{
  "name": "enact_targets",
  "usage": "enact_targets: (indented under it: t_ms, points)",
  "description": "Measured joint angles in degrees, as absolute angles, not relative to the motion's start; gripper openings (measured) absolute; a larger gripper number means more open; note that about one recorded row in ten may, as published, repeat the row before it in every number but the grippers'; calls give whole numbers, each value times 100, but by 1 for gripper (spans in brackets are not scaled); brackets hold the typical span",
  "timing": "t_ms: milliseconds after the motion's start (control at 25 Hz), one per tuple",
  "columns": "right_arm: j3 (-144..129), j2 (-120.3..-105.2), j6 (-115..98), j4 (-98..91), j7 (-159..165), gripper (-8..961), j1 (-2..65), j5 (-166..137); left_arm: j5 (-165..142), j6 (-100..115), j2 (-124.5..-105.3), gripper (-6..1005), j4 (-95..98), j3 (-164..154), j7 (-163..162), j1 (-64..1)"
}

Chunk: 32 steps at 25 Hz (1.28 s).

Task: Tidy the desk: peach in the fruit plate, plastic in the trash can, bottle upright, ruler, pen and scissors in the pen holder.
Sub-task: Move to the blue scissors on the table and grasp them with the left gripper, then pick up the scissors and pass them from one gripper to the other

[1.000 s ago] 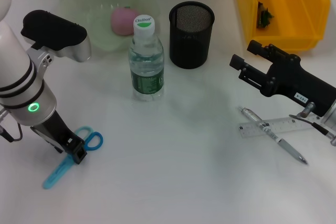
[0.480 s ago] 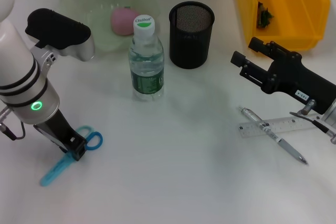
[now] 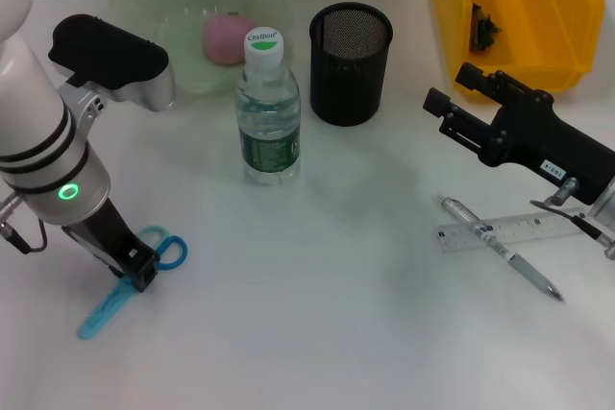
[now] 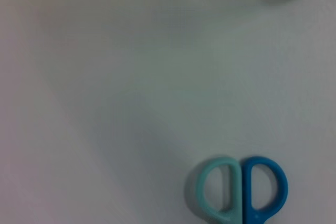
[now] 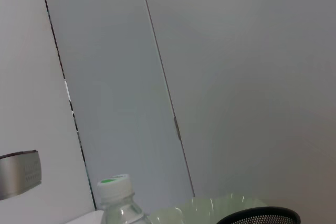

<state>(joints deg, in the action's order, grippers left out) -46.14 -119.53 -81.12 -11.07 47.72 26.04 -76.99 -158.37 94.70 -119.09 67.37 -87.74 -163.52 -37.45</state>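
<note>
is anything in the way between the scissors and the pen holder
Yes. The upright bottle stands roughly on the straight line from the scissors, where the left gripper sits, to the pen holder. Carried higher than its cap, or swung around its near side, nothing else visible blocks the way.

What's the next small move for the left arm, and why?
Probably lift the scissors with the left tool. It sits low at the scissors where handles meet blades, and they lie flat on the desk, outside the pen holder. It already grips them. The right tool hovers above the pen and ruler.
</note>
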Motion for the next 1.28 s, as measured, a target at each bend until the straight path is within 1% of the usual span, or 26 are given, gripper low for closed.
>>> enact_targets:
  t_ms: [480, 800, 920, 1040, 1280]
  points:
    - [-4596, -11953, -8102, -1107, 4778, 652, 2634, -7686, -15857, 9470, -11909, 250, 6800, -8730, -16298, -3748]
    - [-4561, -11953, -8103, -1108, 4781, 652, 2637, -7654, -15786, 9589, -11884, 250, 7374, -8705, -16270, -3641]
    - [-4561, -11953, -8112, -1100, 4781, 652, 2637, -7587, -15729, 9731, -11867, 250, 8125, -8639, -16186, -3434]
    - [-4561, -11953, -8157, -1092, 4781, 652, 2633, -7547, -15722, 9743, -11866, 250, 8241, -8630, -16167, -3394]
    - [-4561, -11953, -8180, -1089, 4808, 652, 2630, -7534, -15251, 9739, -11867, 251, 9192, -7981, -15760, -3028]
